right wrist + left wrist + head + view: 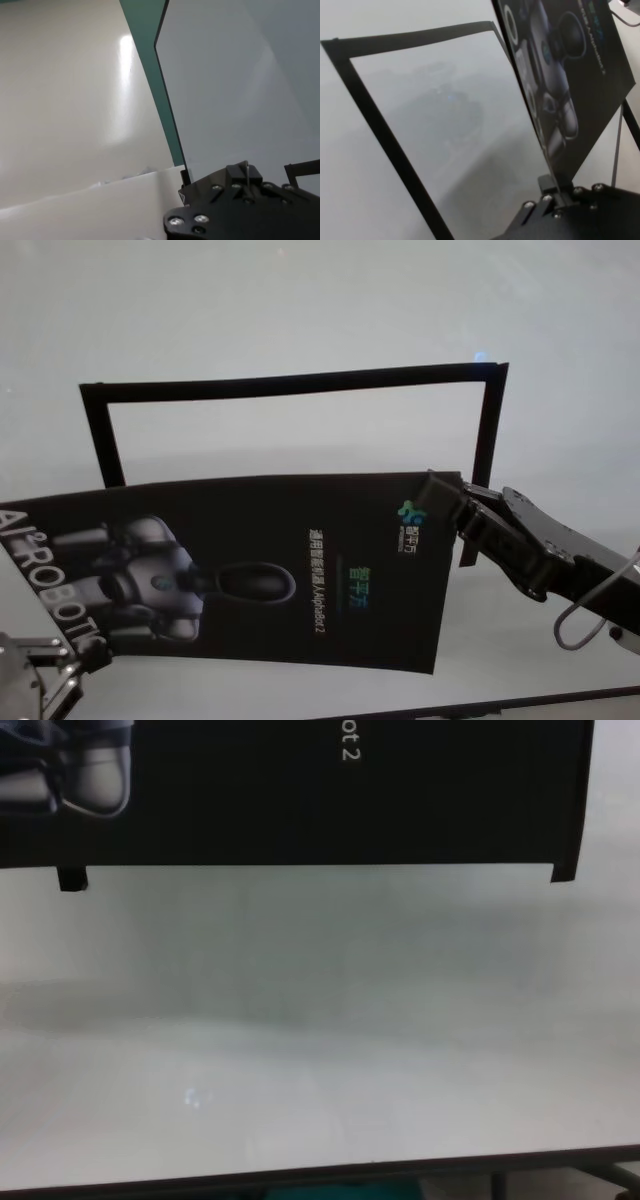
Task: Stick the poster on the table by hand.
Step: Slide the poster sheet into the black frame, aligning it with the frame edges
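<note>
The poster (270, 570), a black glossy sheet with a grey-white robot picture and white lettering, hangs slightly bowed over the white table (300, 320), between both grippers. My left gripper (70, 658) is shut on its near-left corner at the lower left of the head view. The left wrist view shows the sheet's edge (580, 75) running into that gripper (555, 192). My right gripper (445, 495) is shut on the poster's right edge. In the right wrist view the gripper (245, 180) pinches a thin edge. The chest view shows the poster's lower part (300, 790) above the tabletop (320, 1020).
Narrow black strips (290, 383) form a three-sided frame on the table behind and under the poster. They also show in the left wrist view (385, 135). The table's thin dark front edge (300, 1178) runs along the bottom of the chest view.
</note>
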